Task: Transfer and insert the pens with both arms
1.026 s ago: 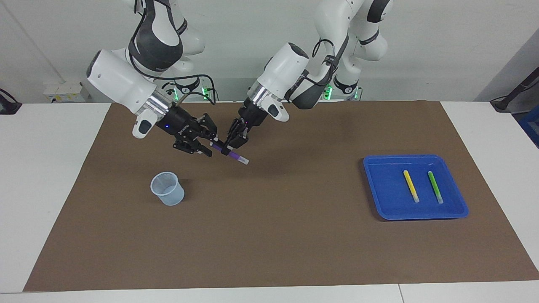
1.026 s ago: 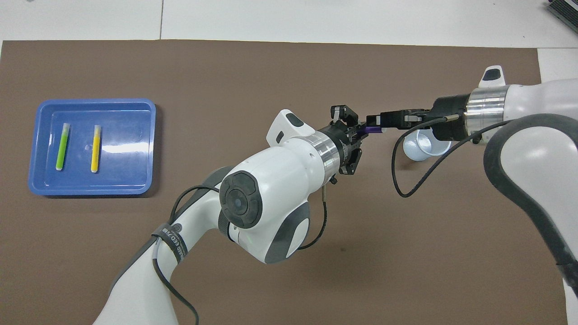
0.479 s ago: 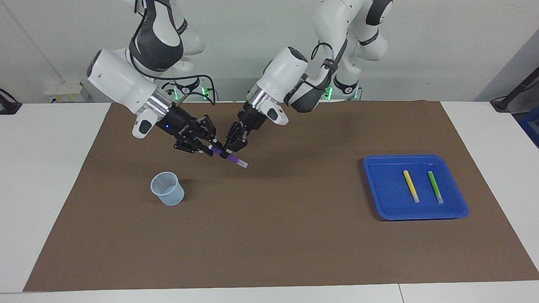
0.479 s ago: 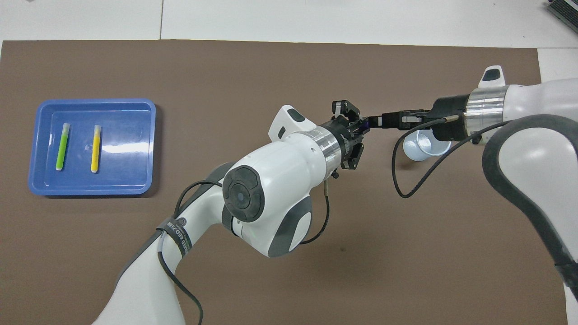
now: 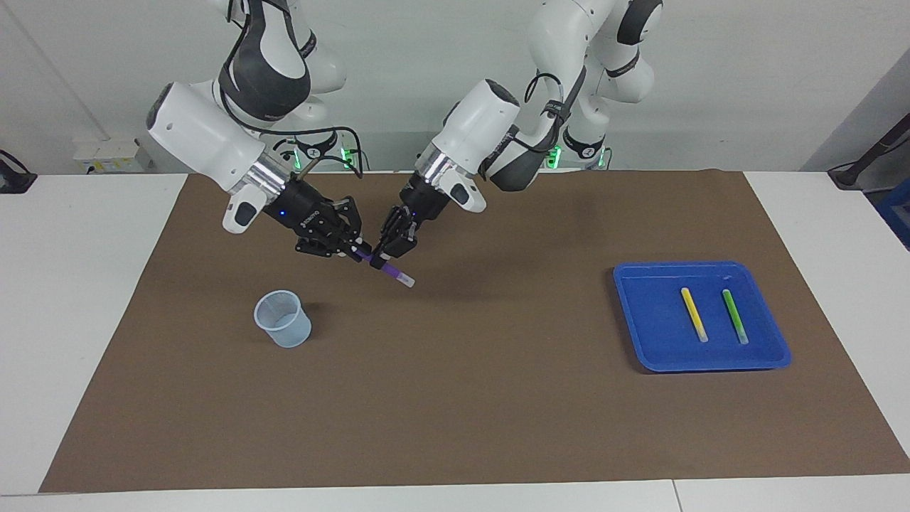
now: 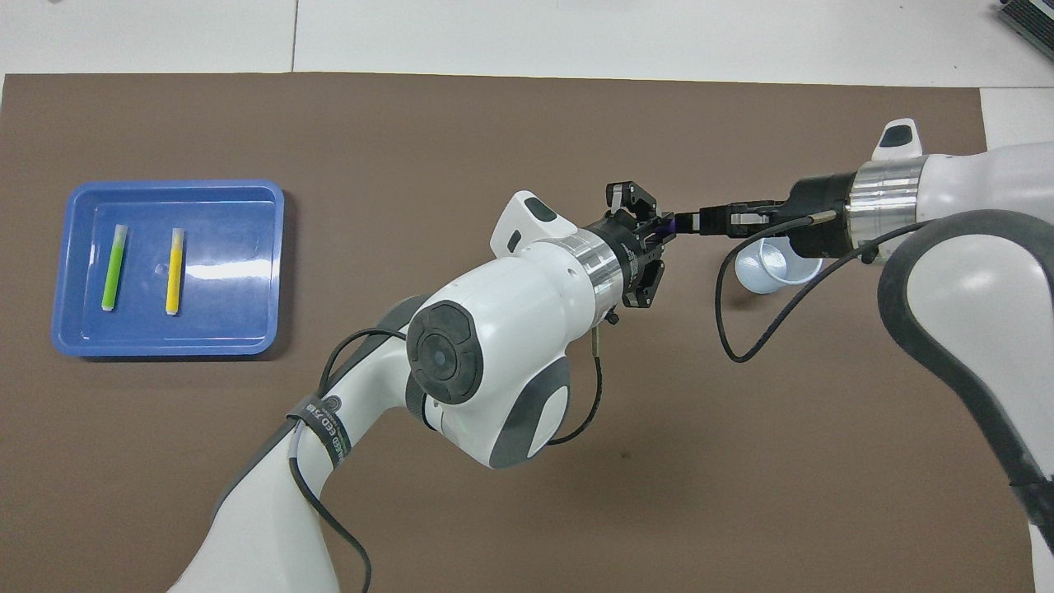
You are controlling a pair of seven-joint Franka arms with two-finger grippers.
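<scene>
I have both grippers on the purple pen (image 5: 387, 269), up in the air over the brown mat (image 5: 455, 398). The left gripper (image 5: 387, 254) comes down from the left arm (image 5: 490, 135) and is clenched on the pen near its middle. The right gripper (image 5: 353, 249), on the right arm (image 5: 206, 142), is closed on the pen's upper end, so the two grips sit just beside each other on the same shaft. The pen is tilted, its pale tip (image 5: 408, 281) pointing down and toward the left arm's end of the table, clear of the mat.

From overhead I see only a short stretch of the pen (image 6: 669, 226) between the left gripper (image 6: 655, 235) and the right gripper (image 6: 687, 222); the left arm's bulk hides the rest.

The cup (image 5: 283, 318) stands upright on the mat, toward the right arm's end and slightly nearer the robots than the spot under the grippers. Overhead, the cup (image 6: 762, 272) shows partly under the right wrist.

The blue tray (image 5: 640, 313) sits on the mat toward the left arm's end, well apart from the grippers. In it lie the yellow pen (image 5: 694, 313) and the green pen (image 5: 735, 316), side by side and apart, with the green one nearer the table's end. Overhead they show the same way: tray (image 6: 247, 329), yellow pen (image 6: 174, 270), green pen (image 6: 114, 268).
</scene>
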